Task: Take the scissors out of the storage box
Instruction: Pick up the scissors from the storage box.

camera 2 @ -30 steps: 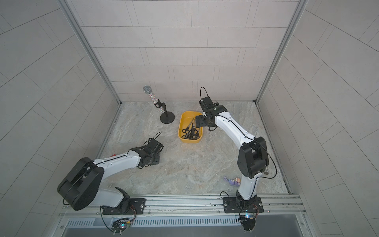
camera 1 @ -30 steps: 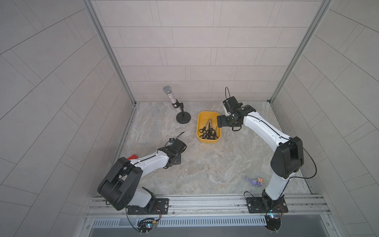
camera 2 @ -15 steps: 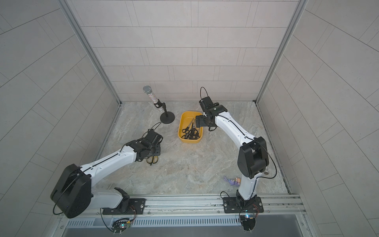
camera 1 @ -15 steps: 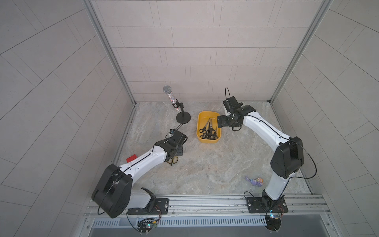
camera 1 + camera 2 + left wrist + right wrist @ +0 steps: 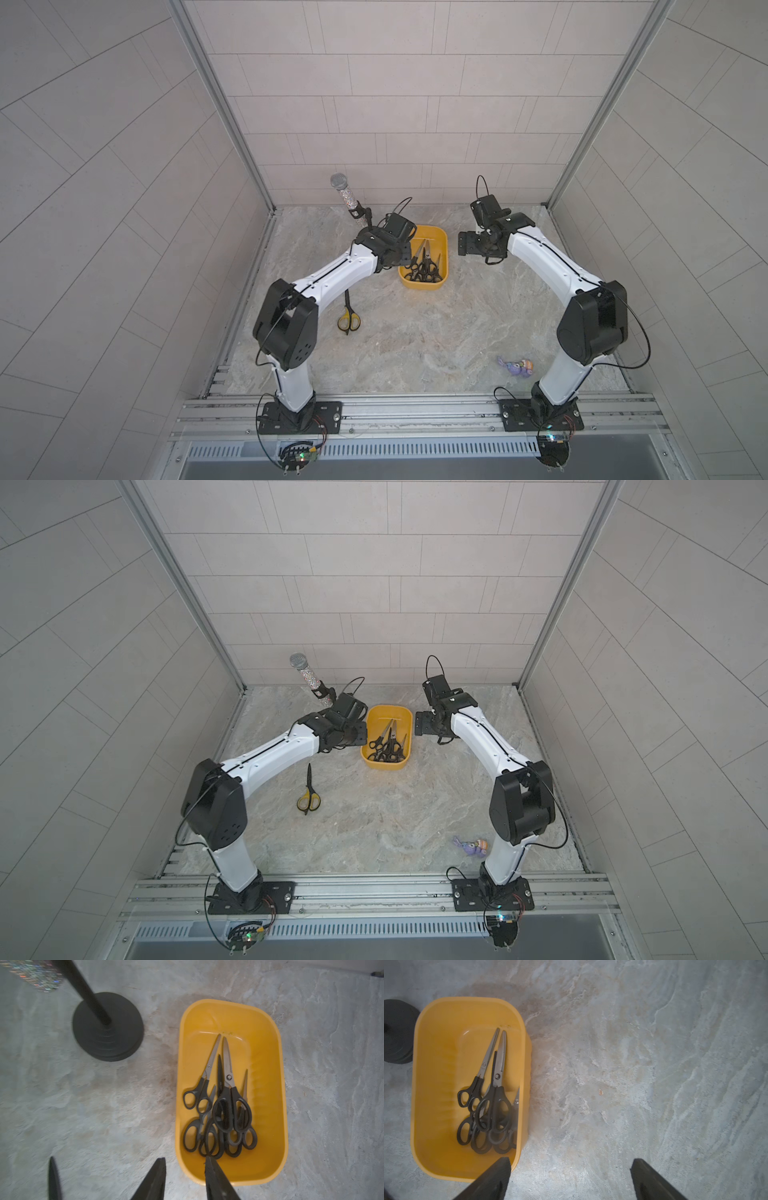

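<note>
– Steel and black plastic: where does the stock lie?

– Black-handled scissors (image 5: 224,1105), five by my count, are heaped in the storage box (image 5: 268,1084). Their loops overlap at the end nearest my left wrist and the blades point toward the far end. The yellow-handled scissors (image 5: 348,316) lie out on the table (image 5: 415,340), well apart from the box.

– Hands?

– My left gripper (image 5: 185,1162) is empty, jaws narrowly parted. It hovers at the box's near rim, one fingertip over the rim and the other outside it. My right gripper (image 5: 571,1162) is empty too, jaws wide, just beside the box's opposite long side.

– Handling?

– Judgement only: light and stiff, with slick blades and pivots that may swing open. Tangled loops could drag a neighbour up. The best hold is probably across the plastic shank just behind the pivot of the large top pair. Failing that, the small pair at the heap's edge, whose loops lie free.
</note>
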